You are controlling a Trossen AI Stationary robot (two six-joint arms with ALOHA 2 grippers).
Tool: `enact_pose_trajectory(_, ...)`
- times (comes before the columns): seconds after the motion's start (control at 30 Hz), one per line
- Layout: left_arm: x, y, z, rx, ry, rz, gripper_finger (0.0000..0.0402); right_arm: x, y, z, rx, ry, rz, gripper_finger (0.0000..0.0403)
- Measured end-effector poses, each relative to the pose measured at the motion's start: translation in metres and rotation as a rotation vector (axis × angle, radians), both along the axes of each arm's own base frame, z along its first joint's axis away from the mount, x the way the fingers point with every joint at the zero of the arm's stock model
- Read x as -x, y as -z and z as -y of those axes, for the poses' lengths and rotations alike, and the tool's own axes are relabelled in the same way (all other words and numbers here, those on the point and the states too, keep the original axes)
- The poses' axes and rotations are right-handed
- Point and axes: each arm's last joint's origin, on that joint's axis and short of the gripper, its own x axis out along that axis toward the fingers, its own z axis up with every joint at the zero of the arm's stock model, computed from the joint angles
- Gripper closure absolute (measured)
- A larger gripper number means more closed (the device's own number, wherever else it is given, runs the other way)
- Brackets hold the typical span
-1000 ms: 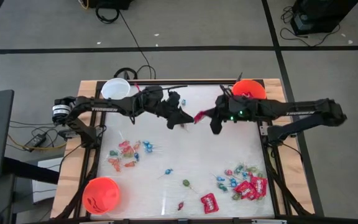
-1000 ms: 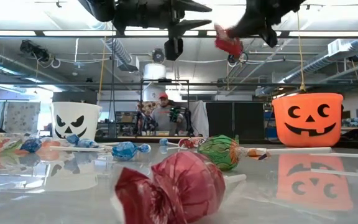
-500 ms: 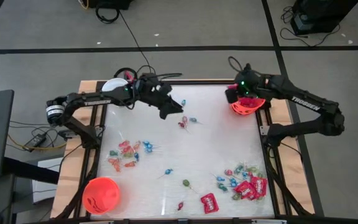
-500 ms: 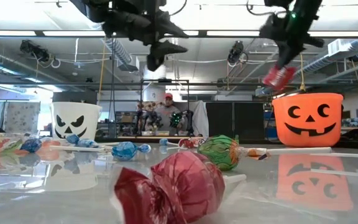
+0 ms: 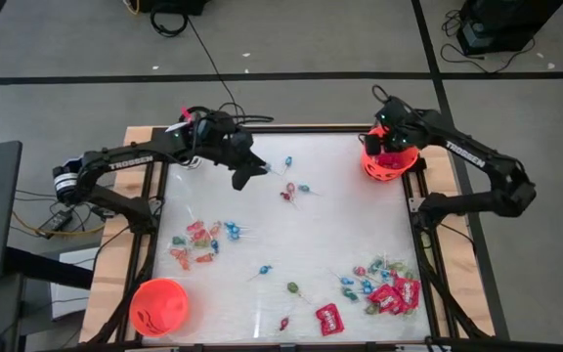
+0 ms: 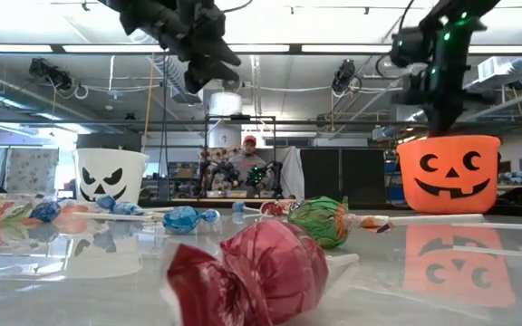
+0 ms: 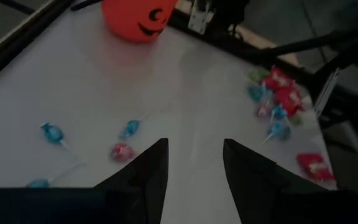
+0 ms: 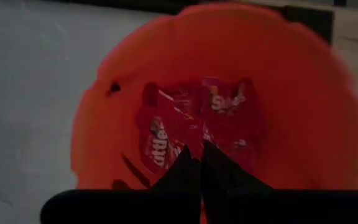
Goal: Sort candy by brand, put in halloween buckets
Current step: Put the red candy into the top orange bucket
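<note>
Orange bucket (image 5: 391, 156) now sits directly beneath our right pincer (image 5: 383, 147), which has swung over from mid-table; left pincer (image 5: 245, 176) has retreated. Low view: red packet no longer visible. Right wrist: fingers together above packets (image 8: 185, 130) inside. Left wrist: fingers (image 7: 145, 177) apart, empty, lollipops (image 7: 51, 132) ahead. One packet about to be delivered, we judge.

Red candy (image 6: 247, 272) up front (orange bucket (image 6: 449, 174) behind).
</note>
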Motion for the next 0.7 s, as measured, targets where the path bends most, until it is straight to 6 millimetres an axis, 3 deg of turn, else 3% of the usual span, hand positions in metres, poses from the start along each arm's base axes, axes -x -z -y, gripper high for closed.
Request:
enact_pose_trajectory(0.43,0.012,0.011,0.005,-0.023,0.052,-0.153,0.0244,-0.008,0.057,0.044,-0.182,0.111,-0.013,0.0392)
enact_pose_trajectory(0.57,0.013,0.012,0.005,-0.030,0.065,-0.173,0.0244,-0.009,0.066,0.048,-0.232,0.111,-0.011,0.0364)
enact_pose_trajectory(0.7,0.015,0.011,0.006,-0.034,0.067,-0.171,0.0244,-0.008,0.062,0.047,-0.219,0.108,-0.004,0.0315)
